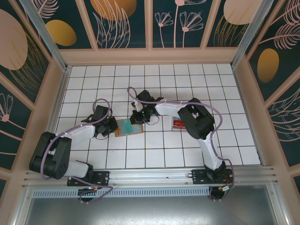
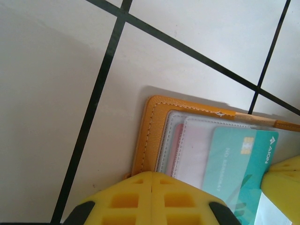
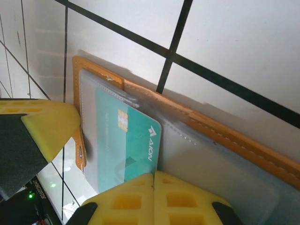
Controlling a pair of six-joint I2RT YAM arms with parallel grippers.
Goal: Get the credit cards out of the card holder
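Note:
The card holder (image 1: 120,134) lies open on the tiled table, tan outside with clear pockets, between my two grippers. My left gripper (image 2: 152,179) is shut on the holder's tan stitched edge (image 2: 149,136) at its left end. A teal credit card (image 3: 126,140) with a chip sticks partly out of a clear pocket. My right gripper (image 3: 153,176) is shut on that card's lower edge. A reddish credit card (image 2: 177,146) sits inside a pocket beside the teal one (image 2: 236,161). In the top view the left gripper (image 1: 114,126) and right gripper (image 1: 139,117) flank the holder.
A red card (image 1: 178,123) lies in a clear box right of the holder, beside the right arm's elbow. The left gripper's yellow finger (image 3: 47,126) shows close to the holder's left end. Wooden walls ring the white tiled table (image 1: 159,154).

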